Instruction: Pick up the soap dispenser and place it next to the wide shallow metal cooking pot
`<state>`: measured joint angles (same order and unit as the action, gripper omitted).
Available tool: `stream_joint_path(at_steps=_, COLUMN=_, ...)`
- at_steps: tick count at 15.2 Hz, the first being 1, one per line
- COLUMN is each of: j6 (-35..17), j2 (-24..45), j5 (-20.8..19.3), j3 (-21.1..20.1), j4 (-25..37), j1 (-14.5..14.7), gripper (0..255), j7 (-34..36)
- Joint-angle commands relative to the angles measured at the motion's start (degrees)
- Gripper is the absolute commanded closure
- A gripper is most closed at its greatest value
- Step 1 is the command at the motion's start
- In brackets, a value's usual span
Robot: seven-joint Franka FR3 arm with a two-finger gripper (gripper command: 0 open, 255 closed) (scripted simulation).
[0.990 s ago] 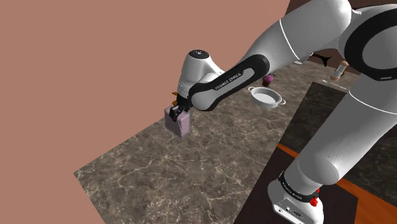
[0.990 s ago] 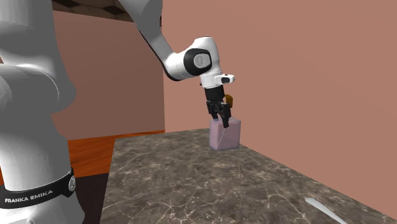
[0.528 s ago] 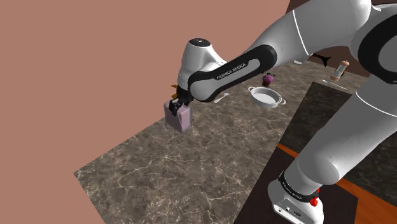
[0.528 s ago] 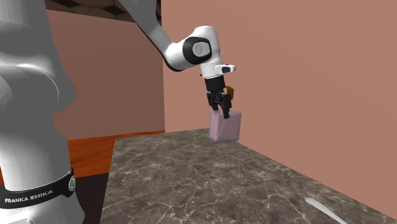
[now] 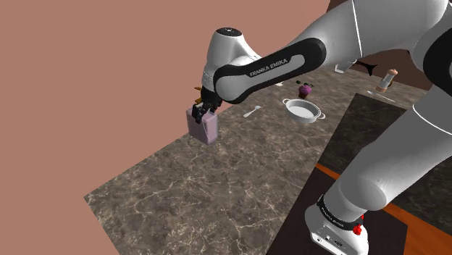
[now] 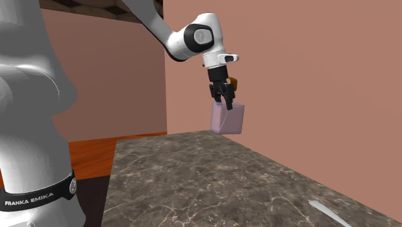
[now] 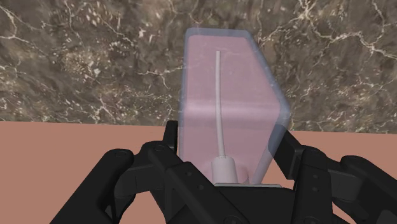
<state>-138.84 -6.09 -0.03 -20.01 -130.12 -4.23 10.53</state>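
We see one soap dispenser point(image 5: 203, 127): a box-shaped, translucent pink body with rounded edges, a thin white tube running down its inside and a small brown pump on top. The gripper point(image 5: 205, 110) is closed on its upper part, one black finger on each of two opposite sides. In the wrist view both fingers point(image 7: 167, 147) press against the dispenser point(image 7: 229, 108).

In the second exterior view, the dispenser point(image 6: 227, 118) hangs from the gripper point(image 6: 224, 102) clear of the counter point(image 6: 212, 180) and close to the plain reddish-brown wall point(image 6: 309, 84). The counter is dark brown stone with pale veins.

There is one pot point(image 5: 303, 110): wide, shallow, drawn white, with two small side handles, and well apart from the dispenser. One pale utensil point(image 5: 252, 111) lies on the counter between them. Beyond the pot stand one small purple object point(image 5: 306, 90) and one bottle point(image 5: 388, 80).
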Motion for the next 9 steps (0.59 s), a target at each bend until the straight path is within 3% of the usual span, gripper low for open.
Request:
stream_joint_path(at_steps=1, j6=1.7, j2=-0.7, j5=0.4, j3=0.1, j4=1.0, j1=0.1, gripper=255, j7=-0.2)
stream_joint_path(at_steps=9, j6=7.9, j2=-3.1, j5=1.4, j3=0.5, j4=5.0, j1=0.1, gripper=255, j7=-1.2)
